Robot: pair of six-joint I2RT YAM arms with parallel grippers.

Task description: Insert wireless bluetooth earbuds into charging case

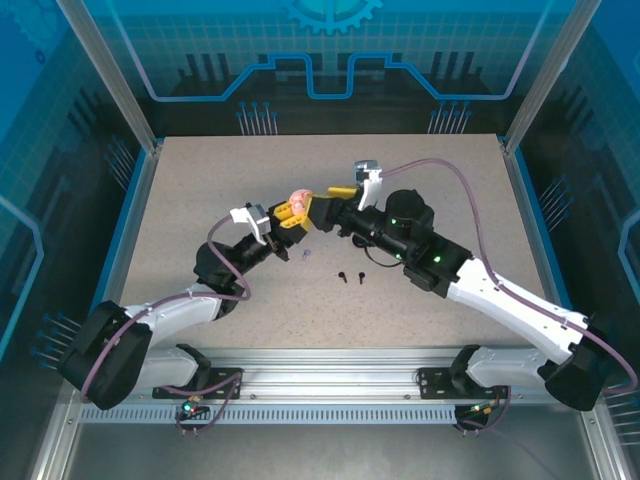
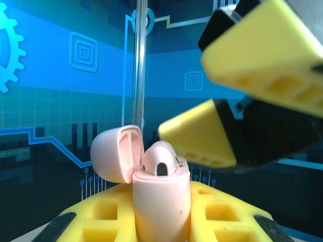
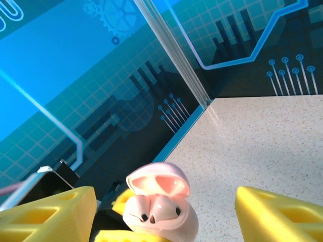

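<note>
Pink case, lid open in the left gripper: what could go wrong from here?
1. One pale pink bud seems to sit proud in the pink case; closing the lid may jam.
2. The open right gripper hangs close; its fingers could knock the lid or case from the left gripper.

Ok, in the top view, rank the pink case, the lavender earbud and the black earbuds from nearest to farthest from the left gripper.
1. pink case: held in the left gripper, lid open.
2. lavender earbud: on the table, just below the gripper in the view.
3. black earbuds: side by side on the table, farther down and right.
</note>
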